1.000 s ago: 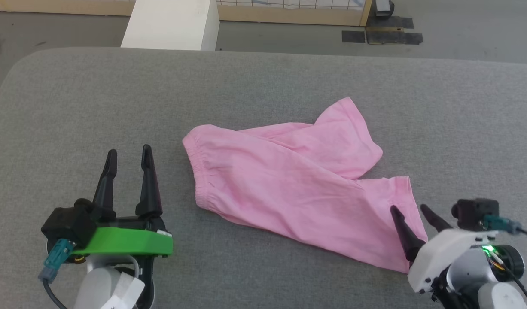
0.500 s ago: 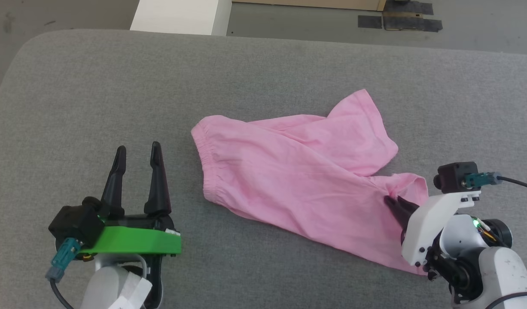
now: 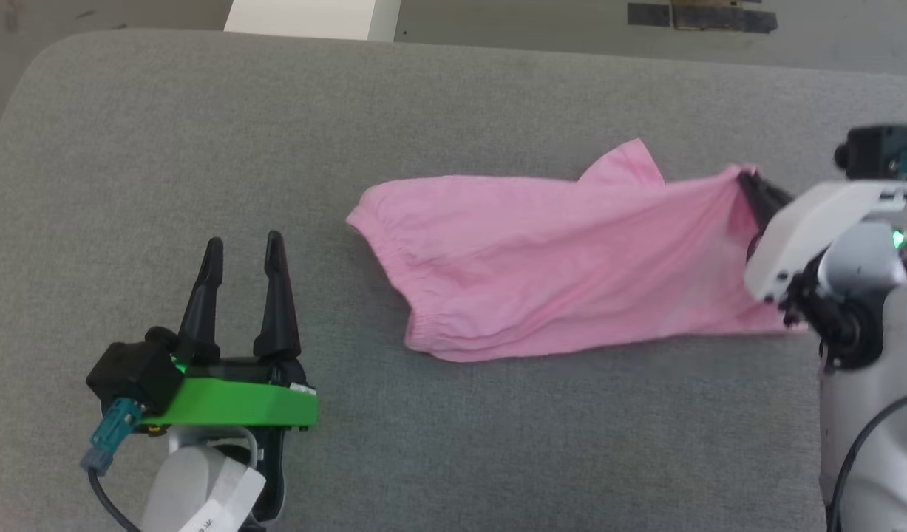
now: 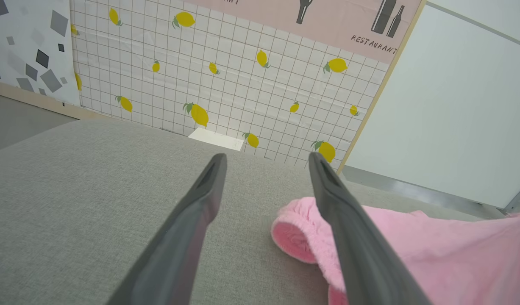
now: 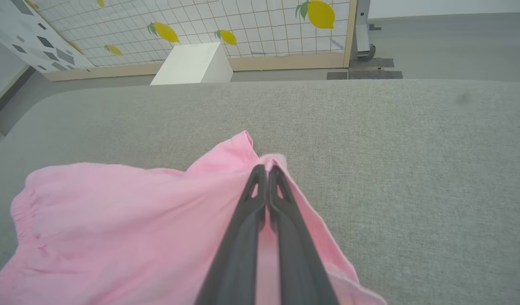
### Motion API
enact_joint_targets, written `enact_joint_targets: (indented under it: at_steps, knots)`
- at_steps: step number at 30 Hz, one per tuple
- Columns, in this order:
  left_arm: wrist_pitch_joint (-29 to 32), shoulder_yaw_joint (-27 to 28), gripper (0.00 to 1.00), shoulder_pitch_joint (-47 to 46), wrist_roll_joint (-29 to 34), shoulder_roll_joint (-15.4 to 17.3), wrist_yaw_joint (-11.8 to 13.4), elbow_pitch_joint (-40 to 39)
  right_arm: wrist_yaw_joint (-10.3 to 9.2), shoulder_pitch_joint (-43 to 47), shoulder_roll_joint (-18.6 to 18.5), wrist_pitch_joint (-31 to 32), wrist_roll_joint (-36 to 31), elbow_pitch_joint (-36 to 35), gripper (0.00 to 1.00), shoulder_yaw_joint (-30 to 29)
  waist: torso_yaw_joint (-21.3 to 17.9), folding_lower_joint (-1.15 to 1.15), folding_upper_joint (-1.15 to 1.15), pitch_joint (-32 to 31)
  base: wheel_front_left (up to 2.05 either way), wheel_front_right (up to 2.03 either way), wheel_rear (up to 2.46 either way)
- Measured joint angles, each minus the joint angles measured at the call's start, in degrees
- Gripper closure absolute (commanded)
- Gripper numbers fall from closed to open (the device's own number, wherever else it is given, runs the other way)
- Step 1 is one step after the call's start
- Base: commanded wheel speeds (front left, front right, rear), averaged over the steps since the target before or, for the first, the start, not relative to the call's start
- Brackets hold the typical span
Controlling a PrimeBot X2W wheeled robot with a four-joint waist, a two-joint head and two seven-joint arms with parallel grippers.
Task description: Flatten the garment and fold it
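The garment (image 3: 556, 266), a light-pink pair of small shorts, lies stretched across the grey cushion with its gathered elastic band (image 3: 394, 281) at the left end. My right gripper (image 3: 749, 188) is shut on the garment's right hem and holds that end lifted off the cushion; in the right wrist view its fingers (image 5: 266, 176) pinch the pink cloth (image 5: 128, 224). My left gripper (image 3: 245, 251) hovers open above the cushion to the left of the elastic band, with nothing between its fingers. In the left wrist view the band end (image 4: 293, 237) lies behind the right finger, showing to its left.
The grey cushion (image 3: 202, 133) spreads wide on all sides of the garment, with a rounded far-left corner. Beyond its far edge stand a white block (image 3: 313, 18) on the floor and dark tape patches (image 3: 701, 16). A lemon-patterned wall panel (image 4: 226, 72) rises behind.
My right gripper shut on the garment's right hem, then lifted and pulled it up and to the right, stretching the cloth out. The head view shifted. The left gripper stayed open in place.
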Motion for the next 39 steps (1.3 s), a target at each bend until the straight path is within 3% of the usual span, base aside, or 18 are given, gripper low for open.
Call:
enact_joint_targets:
  at_steps: [9, 10, 11, 18, 27, 33, 39]
  knots:
    - [0.00, -1.92, 0.00, -2.18, -1.11, -0.05, 0.05, -0.13, 0.00, -13.82, 0.01, -5.35, -5.92, 18.61, 1.00, -6.71, 2.66, 0.01, 0.00, 3.55, 0.00, 0.00, 0.00]
    - [0.00, -2.04, 0.00, -2.24, -1.35, -0.05, 0.07, -0.09, 0.00, -14.34, -0.01, -5.90, -6.68, 20.05, 0.56, -6.98, 2.96, 0.01, 0.00, 3.82, 0.00, 0.00, 0.00]
    - [0.00, -2.13, 0.00, -2.26, -1.70, -0.05, 0.07, -0.07, 0.00, -14.71, -0.01, -6.84, -7.32, 21.50, 0.00, -7.21, 3.35, 0.01, 0.00, 4.11, 0.00, 0.00, 0.00]
    - [0.00, -1.83, 0.00, -2.04, -1.65, -0.08, 0.10, 0.26, 0.00, -13.90, 0.04, -17.73, -9.29, 21.16, 0.00, -5.52, 3.89, 0.01, 0.00, 3.89, 0.00, 0.00, 0.00]
    - [0.00, -1.88, 0.00, 0.21, -1.11, -0.08, -0.44, 1.49, 0.00, 6.14, 0.03, -36.02, -11.52, 3.22, 0.00, 0.10, 1.32, 0.00, 0.00, -1.16, 0.00, 0.00, 0.00]
    - [0.00, -2.79, 0.00, 1.62, -0.34, -0.09, -0.62, 1.75, 0.00, 20.73, 0.03, -42.89, -10.56, -5.11, 0.00, 2.50, -0.94, 0.00, 0.00, -4.66, 0.00, 0.00, 0.00]
    - [-0.01, -5.68, 0.00, 3.13, 1.16, -0.08, -1.56, 4.56, 0.00, 28.24, 0.04, -44.28, -8.06, -6.58, 0.00, 5.28, -3.08, 0.00, 0.00, -6.74, 0.00, 0.00, 0.00]
